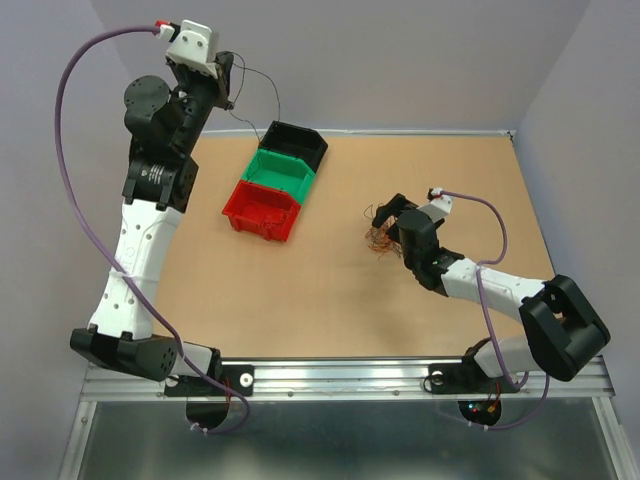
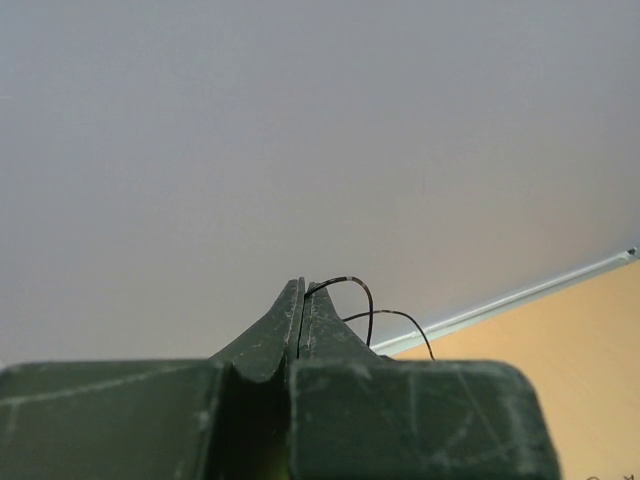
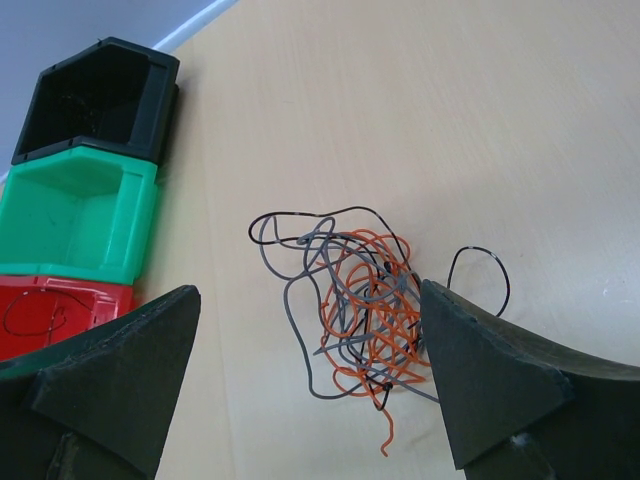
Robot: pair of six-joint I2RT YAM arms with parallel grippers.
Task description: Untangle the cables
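1. Three plastic bins are counted: one black bin (image 1: pixel 294 143), one green bin (image 1: pixel 279 174), one red bin (image 1: pixel 262 208).
2. One clump of cables (image 3: pixel 361 308) is counted.
3. Two separate dark strands are counted.
4. Two grippers are counted: left gripper (image 2: pixel 302 300), right gripper (image 3: pixel 310 375).

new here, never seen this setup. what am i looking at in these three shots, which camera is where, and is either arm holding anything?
Two robot arms are bolted at the near edge of a table. The overhead view looks down from behind them; the other two come from cameras on each wrist, so you see that arm's own fingers.

The left gripper is raised over the far left corner, shut on a thin dark wire that loops out from between its fingertips.

The right gripper is open, hanging over the tangled clump of cables, orange, grey and black strands lying on the table.

Three bins stand in a row: black bin, green bin, red bin. The red one has a thin strand inside.
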